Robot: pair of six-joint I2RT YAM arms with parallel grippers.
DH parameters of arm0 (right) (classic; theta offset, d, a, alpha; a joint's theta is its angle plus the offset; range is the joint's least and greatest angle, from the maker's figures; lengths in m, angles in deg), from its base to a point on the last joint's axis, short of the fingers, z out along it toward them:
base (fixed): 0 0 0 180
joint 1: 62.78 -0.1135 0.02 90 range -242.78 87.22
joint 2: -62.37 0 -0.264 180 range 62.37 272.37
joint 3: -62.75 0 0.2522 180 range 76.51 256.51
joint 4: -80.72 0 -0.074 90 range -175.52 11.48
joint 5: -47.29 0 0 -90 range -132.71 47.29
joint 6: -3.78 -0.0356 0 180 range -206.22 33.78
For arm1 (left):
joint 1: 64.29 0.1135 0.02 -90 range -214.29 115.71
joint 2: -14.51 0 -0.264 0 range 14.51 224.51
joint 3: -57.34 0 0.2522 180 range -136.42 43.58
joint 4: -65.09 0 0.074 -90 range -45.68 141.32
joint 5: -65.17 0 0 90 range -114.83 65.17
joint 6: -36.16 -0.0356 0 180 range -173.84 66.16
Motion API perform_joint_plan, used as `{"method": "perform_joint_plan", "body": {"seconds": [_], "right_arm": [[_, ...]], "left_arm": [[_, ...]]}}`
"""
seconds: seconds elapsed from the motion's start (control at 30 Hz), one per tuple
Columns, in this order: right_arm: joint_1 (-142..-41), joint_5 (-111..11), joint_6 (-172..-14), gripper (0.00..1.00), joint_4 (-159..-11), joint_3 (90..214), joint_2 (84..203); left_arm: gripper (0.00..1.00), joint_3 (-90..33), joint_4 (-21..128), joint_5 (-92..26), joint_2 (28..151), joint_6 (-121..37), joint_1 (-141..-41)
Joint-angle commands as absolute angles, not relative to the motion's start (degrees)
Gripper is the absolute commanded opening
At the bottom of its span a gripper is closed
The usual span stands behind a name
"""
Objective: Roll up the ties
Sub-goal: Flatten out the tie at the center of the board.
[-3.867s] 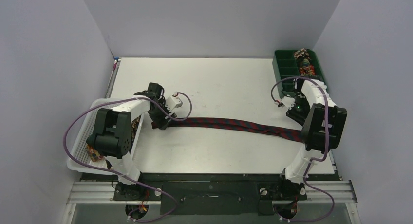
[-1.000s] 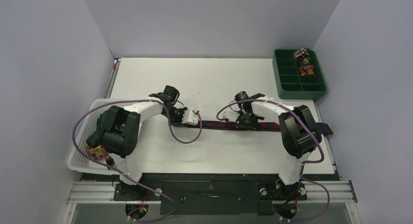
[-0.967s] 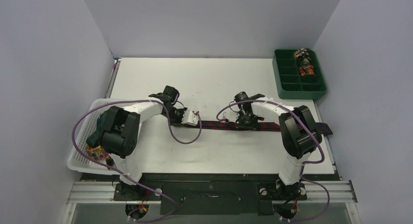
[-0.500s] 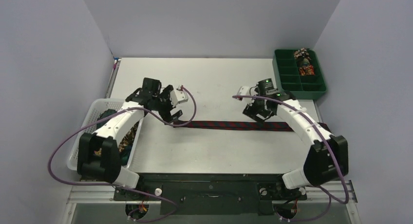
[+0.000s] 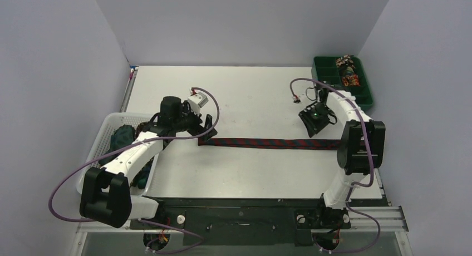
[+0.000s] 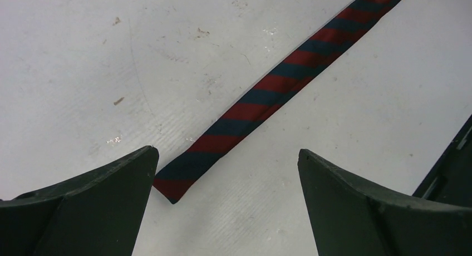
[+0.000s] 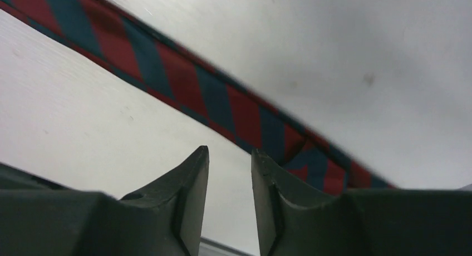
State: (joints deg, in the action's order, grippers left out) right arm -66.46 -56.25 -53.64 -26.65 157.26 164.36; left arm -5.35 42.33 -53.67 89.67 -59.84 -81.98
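A navy tie with red diagonal stripes [image 5: 267,142] lies flat and straight across the table. Its narrow end [image 6: 178,183] lies on the table just in front of my left gripper [image 6: 225,161], close to the left finger [image 6: 100,195]. That gripper [image 5: 207,128] is wide open and empty. My right gripper [image 5: 310,125] hovers above the tie's right part, behind it. In the right wrist view the tie [image 7: 167,72] runs past the fingertips. That gripper [image 7: 230,153] has its jaws a narrow gap apart with nothing between them.
A white mesh basket [image 5: 111,118] at the left edge holds more ties, one dark green [image 5: 123,136]. A green compartment tray [image 5: 328,80] at the back right holds rolled ties [image 5: 348,72]. Purple cables loop off both arms.
Both grippers have drawn away from the tie: the left one swung up and back over its narrow end, the right one came in toward the middle, then moved right and back toward the tray. The tie stays flat.
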Motion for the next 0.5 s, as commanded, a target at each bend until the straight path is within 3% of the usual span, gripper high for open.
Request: {"method": "perform_joint_plan", "body": {"seconds": [0.0, 0.3, 0.47], "right_arm": [[-55.0, -59.8, -56.6, 0.26, -14.3, 159.1, 165.2], [-50.4, -59.2, -65.0, 0.2, -22.3, 156.8, 169.7], [-50.0, -49.4, -64.4, 0.16, -26.7, 153.1, 172.9]], "left_arm": [[0.97, -5.4, 45.8, -53.0, 89.6, -47.0, -82.3], [0.97, -5.9, 43.0, -52.7, 92.9, -41.9, -82.2], [0.97, -3.9, 44.1, -51.5, 93.1, -38.2, -80.7]]}}
